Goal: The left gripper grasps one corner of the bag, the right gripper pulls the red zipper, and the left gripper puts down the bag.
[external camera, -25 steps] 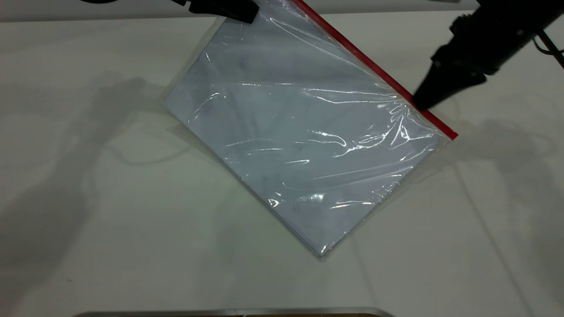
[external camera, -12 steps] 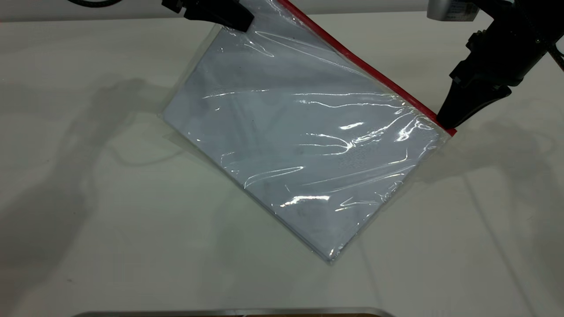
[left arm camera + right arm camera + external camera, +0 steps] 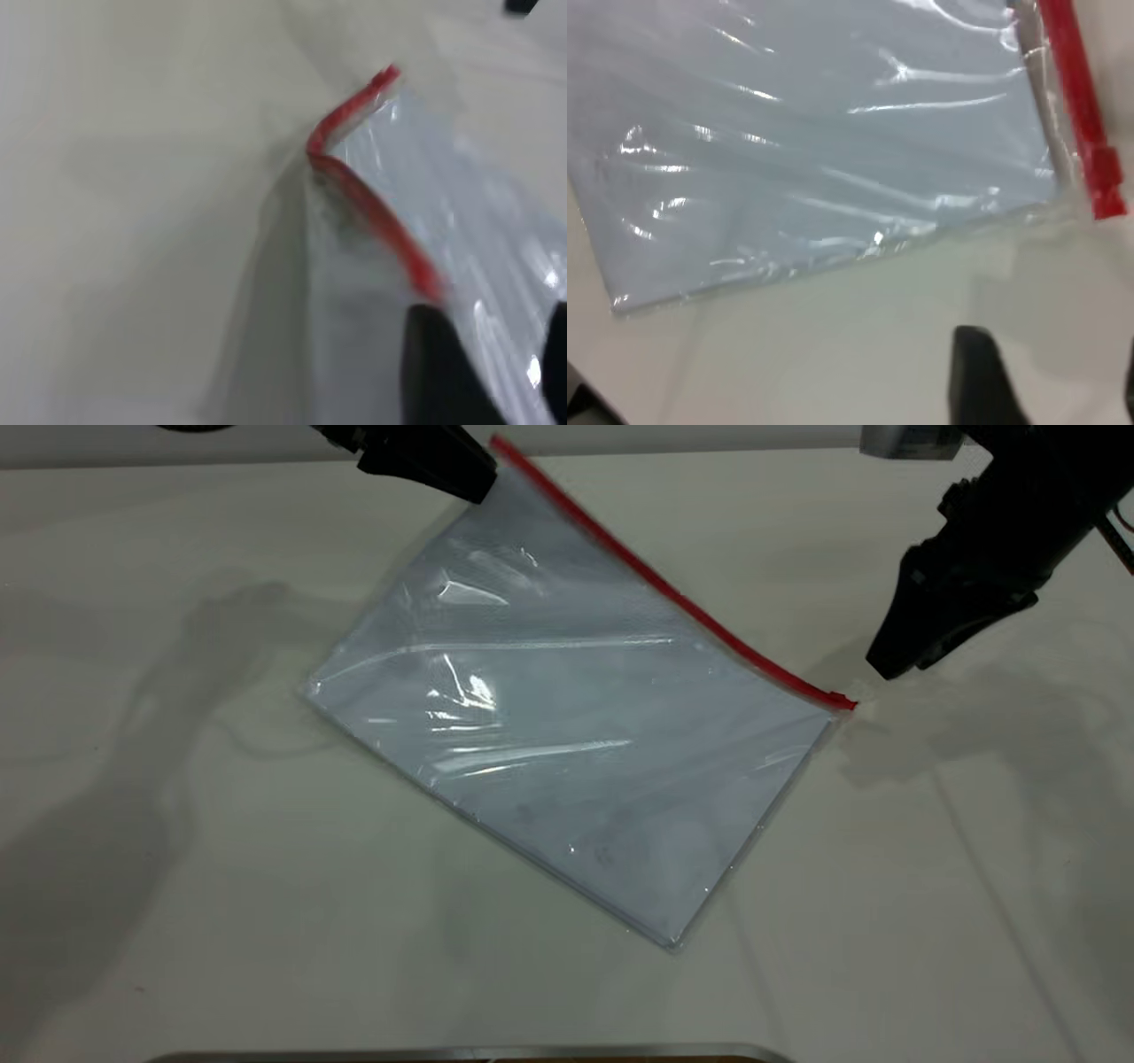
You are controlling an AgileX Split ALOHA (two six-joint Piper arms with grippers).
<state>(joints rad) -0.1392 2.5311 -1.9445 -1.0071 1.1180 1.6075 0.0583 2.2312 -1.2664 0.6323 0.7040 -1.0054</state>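
The bag (image 3: 567,717) is seen lying askew on the white table (image 3: 221,921), its long edges running diagonally from far left to near right; a white sheet (image 3: 611,779) is shown through the glossy clear plastic, which is creased and catches the light; the lowest corner of the pouch is pointed toward the near edge of the table. The red zipper (image 3: 660,584) is laid along the far right long edge, from the far tip by the left gripper down to the right tip of the bag; a small red slider tab (image 3: 1105,168) is seen close to the right tip in the right wrist view. The corner (image 3: 496,465) at the far tip of the red strip is being released by the left gripper (image 3: 474,483), whose dark jaws are opening around the plastic there, while this end is still raised off the table and the strip is bent sharply near the grip, as the left wrist view (image 3: 350,133) shows. The right gripper (image 3: 886,666) is held just beyond the right tip of the bag, apart from the red strip and touching nothing; its two jaws are seen parted in the right wrist view, with bare table between them. A metal-edged object (image 3: 469,1052) is partly seen at the near edge of the table.
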